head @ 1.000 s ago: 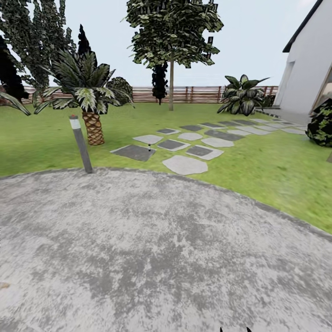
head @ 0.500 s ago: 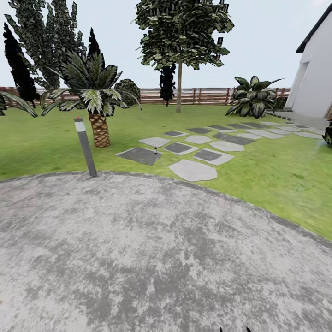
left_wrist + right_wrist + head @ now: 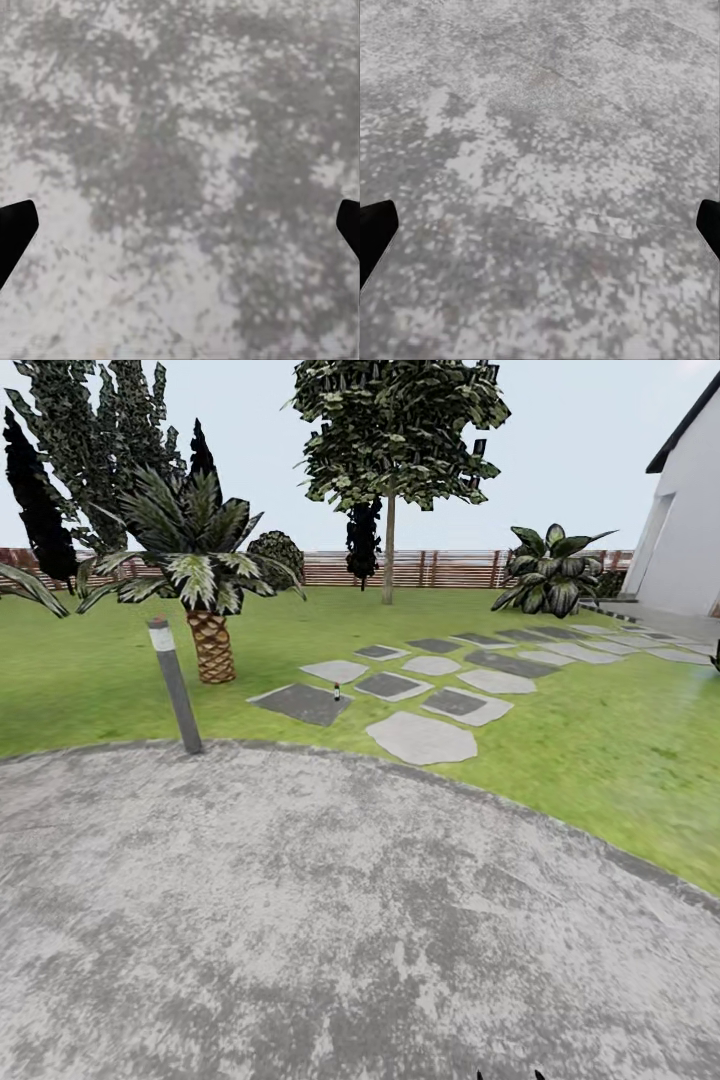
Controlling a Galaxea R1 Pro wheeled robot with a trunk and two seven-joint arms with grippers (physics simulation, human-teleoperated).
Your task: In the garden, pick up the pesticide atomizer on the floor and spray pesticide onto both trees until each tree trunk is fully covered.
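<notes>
In the head view a tree (image 3: 398,430) with a blocky dark green canopy stands on the lawn by the fence, its thin-looking grey-brown tree trunk (image 3: 388,555) bare low down. A second tall tree (image 3: 95,430) rises at the back left, its trunk hidden behind a palm. A tiny dark upright thing (image 3: 337,691), possibly the pesticide atomizer, stands on a dark stepping stone; it is too small to tell. My left gripper (image 3: 180,225) and right gripper (image 3: 540,225) hang open over speckled grey paving, holding nothing.
Grey round paving (image 3: 300,920) lies under me and meets the grass (image 3: 600,740). A leaning bollard light (image 3: 175,685) stands at its edge, a palm (image 3: 205,590) behind it. Stepping stones (image 3: 420,738) lead right toward the white house (image 3: 690,530). A slat fence (image 3: 440,568) closes the back.
The whole head view has shifted: the scene slid right and down, then the bollard slipped slightly left. That is camera motion; nothing in the garden moved.
</notes>
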